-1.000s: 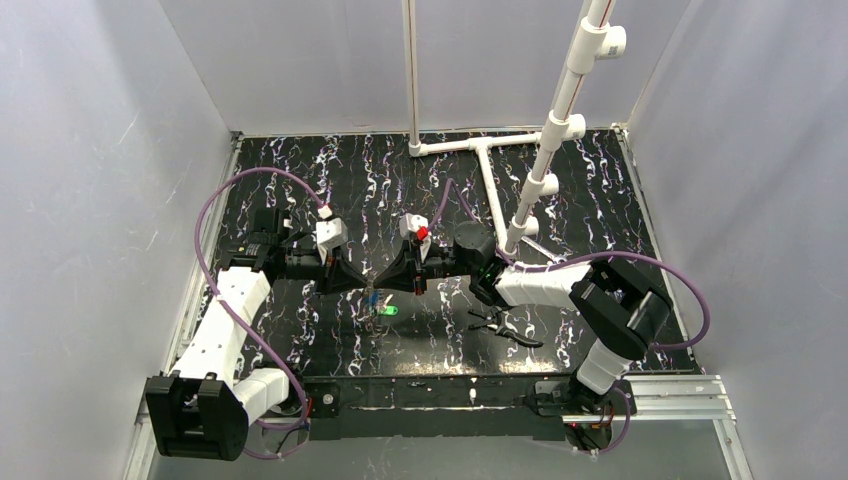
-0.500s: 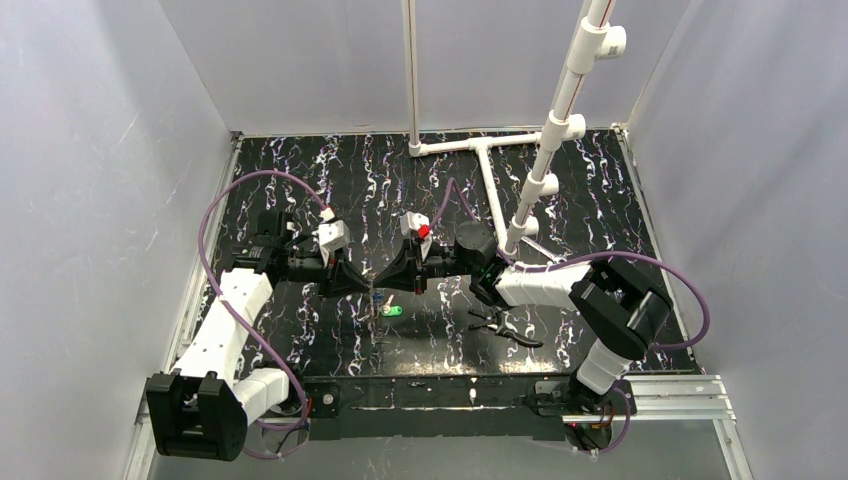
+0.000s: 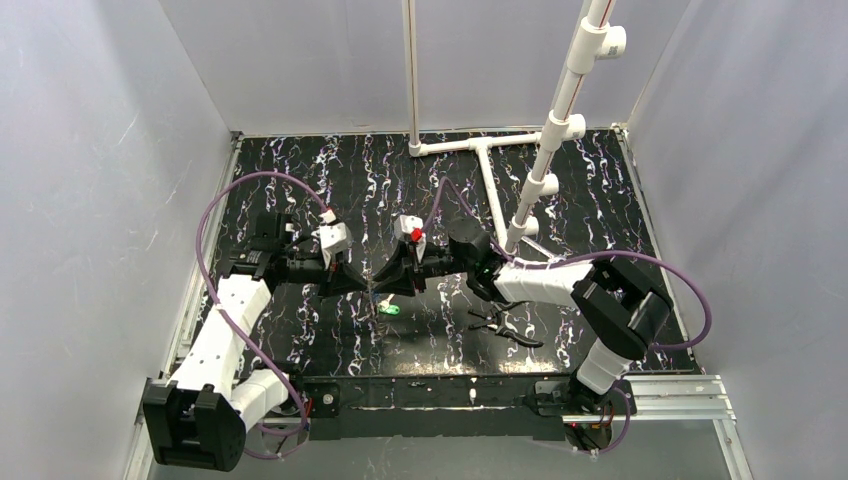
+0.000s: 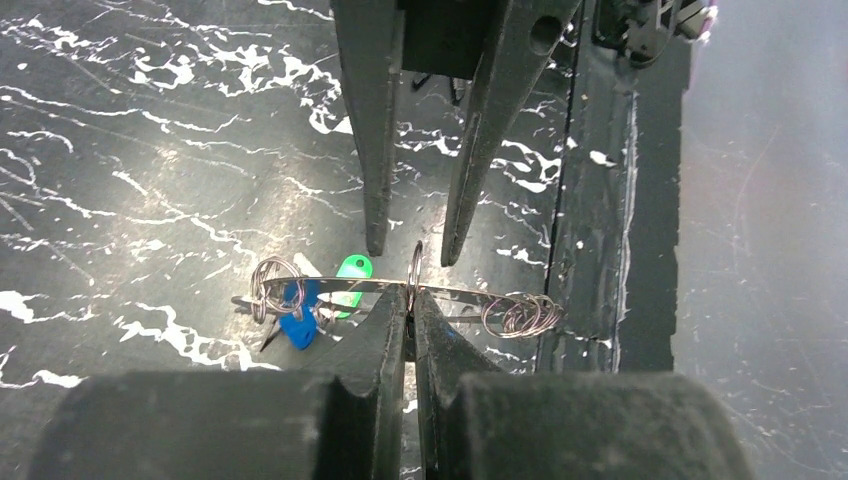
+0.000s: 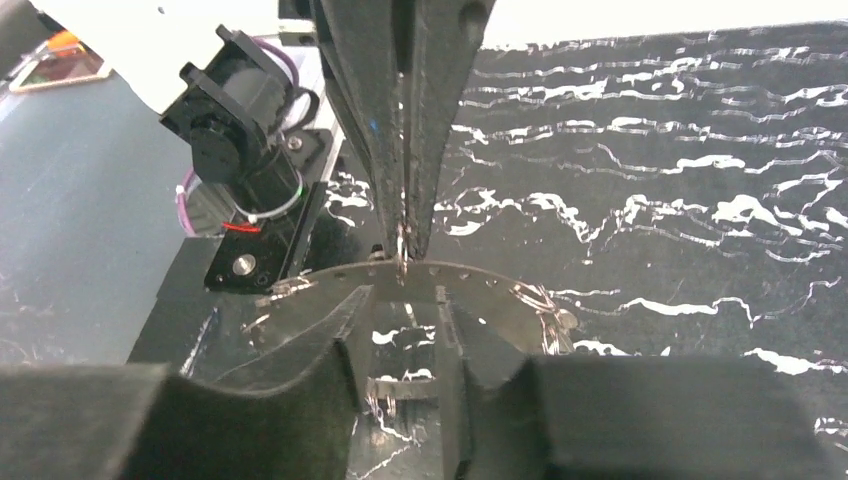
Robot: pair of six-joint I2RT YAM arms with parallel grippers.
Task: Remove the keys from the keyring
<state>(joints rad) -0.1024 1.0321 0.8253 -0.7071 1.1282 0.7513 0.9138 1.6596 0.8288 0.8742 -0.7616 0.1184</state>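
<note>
My left gripper (image 4: 410, 295) is shut on a thin silvery keyring (image 4: 414, 262) and holds it above the black table. A curved metal strip (image 4: 470, 293) hangs through that ring, with small wire rings (image 4: 520, 315) at its ends. The blue key (image 4: 296, 322) and green key (image 4: 352, 272) hang at one end. My right gripper (image 5: 400, 312) faces the left one, jaws apart on either side of the ring, fingertips at the strip (image 5: 480, 285). A small metal piece (image 5: 405, 385) shows between its fingers; I cannot tell if it is gripped. From above, both grippers (image 3: 372, 285) meet over the green key (image 3: 391, 309).
Black-handled pliers (image 3: 503, 327) lie on the table right of the keys. A white pipe frame (image 3: 497, 190) stands at the back right. The table's front edge (image 4: 600, 200) runs close to the grippers. Grey walls enclose the table.
Only the right gripper has shifted slightly left, still tip to tip with the left one; the ring and keys have hardly moved.
</note>
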